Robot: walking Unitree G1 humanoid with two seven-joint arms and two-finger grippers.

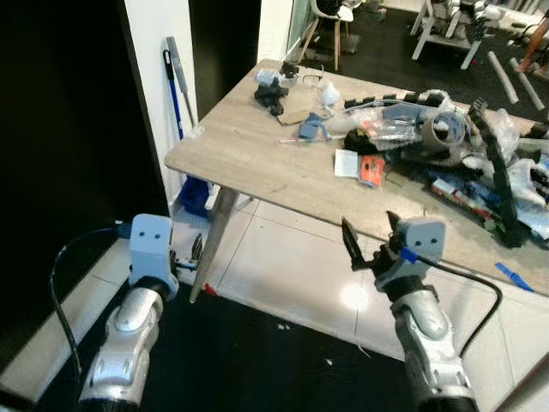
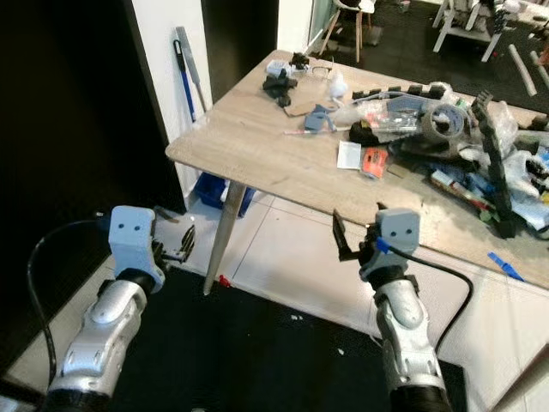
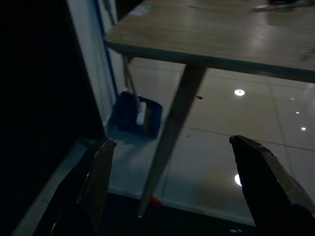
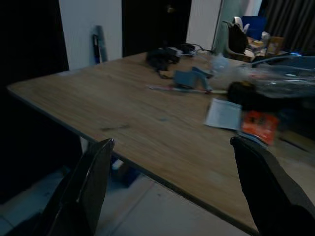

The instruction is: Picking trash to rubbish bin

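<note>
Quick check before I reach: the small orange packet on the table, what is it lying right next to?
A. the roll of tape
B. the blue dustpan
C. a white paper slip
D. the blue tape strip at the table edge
C. The orange packet lies on the table beside the white paper slip, its edge against the slip; the right wrist view shows the same pair side by side.

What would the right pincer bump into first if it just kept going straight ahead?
Probably not the wooden table: the open right pincer points across its near edge, above the top. It would likely also pass over the white paper and orange packet. Height is uncertain.
</note>
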